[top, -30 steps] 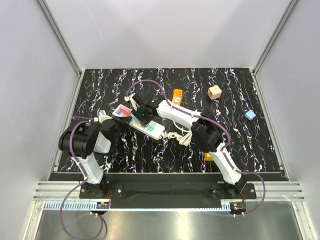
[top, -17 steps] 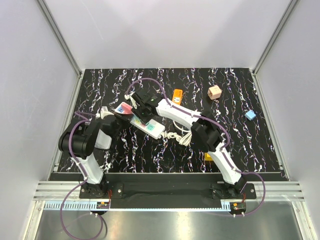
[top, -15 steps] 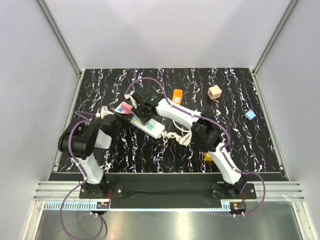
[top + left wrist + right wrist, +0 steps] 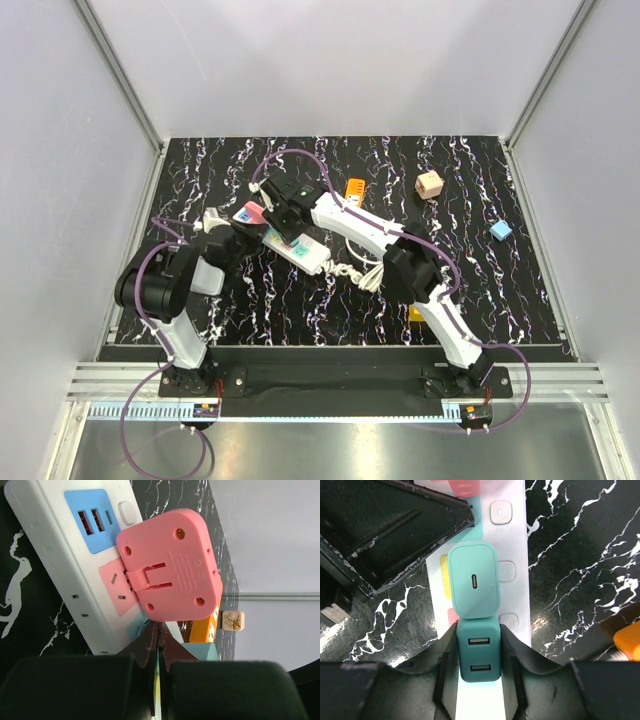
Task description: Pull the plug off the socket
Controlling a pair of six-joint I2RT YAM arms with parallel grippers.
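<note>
- Plainly the pink plug [image 4: 170,565] is the piece being worked. It sits over the far-left end of the socket [image 4: 45,545] with its pin face turned toward the wrist camera. The pink outlet [image 4: 120,587] under it shows bare, so I judge it out or nearly out. Whether an edge touches the strip I cannot tell.
- Shut empty against the plug's near edge is the left tool [image 4: 157,635].
- To my eye it is a light, hard plastic block, smooth-sided and a bit slippery. The flat opposite sides are the place to hold it, not a corner.
- Left of the middle of the counter [image 4: 480,290] the socket lies slantwise, its coiled cord [image 4: 350,272] trailing to the right. It looks light enough, I'd guess, to rise with a plug unless pinned.
- Over the strip, the right tool [image 4: 477,655] is closed on a dark teal charger [image 4: 477,672] seated in it, with its paler face just beyond. That grip likely steadies the strip.
- Toward the far-left corner the counter shows bare. The orange power strip [image 4: 354,189], peach cube [image 4: 429,184] and blue cube [image 4: 500,230] sit well apart to the right.
</note>
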